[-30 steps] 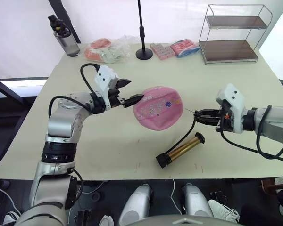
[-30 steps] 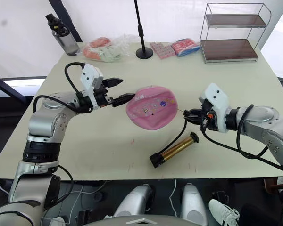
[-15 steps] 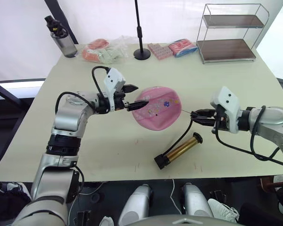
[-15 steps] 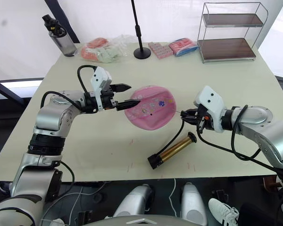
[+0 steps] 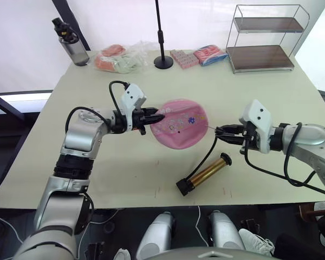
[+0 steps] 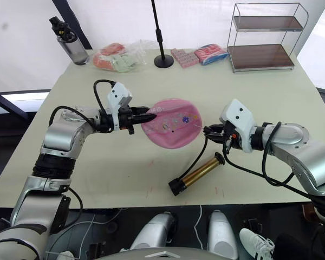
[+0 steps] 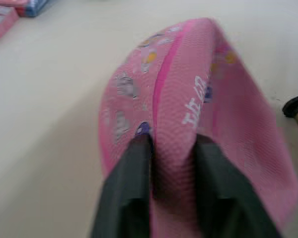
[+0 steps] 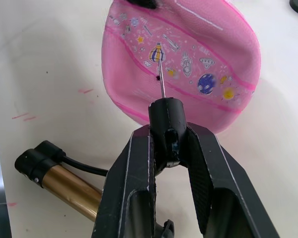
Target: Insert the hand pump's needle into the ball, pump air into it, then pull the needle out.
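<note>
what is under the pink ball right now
The flat pink rubber ball is resting on the cream table, with the left gripper closing on its edge. Below its raised edge, bare tabletop and shadow show.

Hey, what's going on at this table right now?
A two-armed robot is getting ready to inflate a flat pink ball. Its left gripper is closing on the ball's edge while the ball rests on the table. Its right gripper grips the black hose end and points the needle at the ball's printed face, its tip at or just short of the surface. The hand pump lies on the table below.
</note>
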Controlling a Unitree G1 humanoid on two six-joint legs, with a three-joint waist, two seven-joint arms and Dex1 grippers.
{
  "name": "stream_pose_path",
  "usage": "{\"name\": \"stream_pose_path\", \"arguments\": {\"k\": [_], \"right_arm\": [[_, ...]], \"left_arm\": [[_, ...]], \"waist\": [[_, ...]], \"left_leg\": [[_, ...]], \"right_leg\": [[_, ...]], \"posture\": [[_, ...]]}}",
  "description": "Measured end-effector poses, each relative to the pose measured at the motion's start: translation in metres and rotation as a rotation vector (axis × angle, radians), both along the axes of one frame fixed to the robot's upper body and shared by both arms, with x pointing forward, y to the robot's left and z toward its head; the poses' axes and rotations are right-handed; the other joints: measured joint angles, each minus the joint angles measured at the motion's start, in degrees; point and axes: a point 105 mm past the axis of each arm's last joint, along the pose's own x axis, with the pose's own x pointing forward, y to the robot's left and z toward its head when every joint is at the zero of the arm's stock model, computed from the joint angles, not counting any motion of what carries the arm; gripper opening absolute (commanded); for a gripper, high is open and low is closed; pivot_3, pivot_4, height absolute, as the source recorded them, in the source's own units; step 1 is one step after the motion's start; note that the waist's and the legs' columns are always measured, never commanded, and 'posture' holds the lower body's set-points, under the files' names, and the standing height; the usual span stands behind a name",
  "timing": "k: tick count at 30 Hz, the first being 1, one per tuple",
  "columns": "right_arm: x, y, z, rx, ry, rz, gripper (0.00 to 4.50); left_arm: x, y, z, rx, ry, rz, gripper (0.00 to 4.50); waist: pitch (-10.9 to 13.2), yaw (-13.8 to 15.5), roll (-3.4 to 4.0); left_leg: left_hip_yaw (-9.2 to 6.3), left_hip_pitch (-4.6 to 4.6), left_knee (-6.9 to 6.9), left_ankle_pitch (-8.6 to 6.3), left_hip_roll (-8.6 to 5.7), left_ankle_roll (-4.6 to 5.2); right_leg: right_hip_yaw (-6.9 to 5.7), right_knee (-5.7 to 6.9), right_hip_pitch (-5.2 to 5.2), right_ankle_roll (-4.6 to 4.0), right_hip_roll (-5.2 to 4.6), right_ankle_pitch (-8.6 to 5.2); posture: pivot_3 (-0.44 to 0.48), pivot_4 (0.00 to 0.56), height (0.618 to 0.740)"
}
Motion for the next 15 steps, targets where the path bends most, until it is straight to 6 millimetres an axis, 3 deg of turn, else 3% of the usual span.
{"name": "stream_pose_path", "arguments": {"k": [7, 15], "right_arm": [[0.004, 0.008, -0.006, -0.049, 0.038, -0.032, 0.37], [0.013, 0.022, 0.001, -0.071, 0.097, -0.044, 0.37]], "left_arm": [[-0.001, -0.003, -0.003, -0.022, -0.014, 0.023, 0.10], [-0.004, -0.008, -0.006, -0.059, -0.041, 0.078, 0.10]], "waist": [[0.00, -0.04, 0.00], [-0.01, 0.17, -0.01]], "left_leg": [[0.02, 0.00, 0.02, 0.00, -0.02, 0.00], [-0.03, -0.03, 0.05, 0.00, -0.02, 0.00]], "right_leg": [[0.03, 0.02, 0.00, 0.00, -0.04, 0.00], [-0.03, 0.05, 0.00, -0.01, -0.05, 0.01]], "posture": [[0.000, 0.150, 0.736], [0.000, 0.150, 0.736]]}}
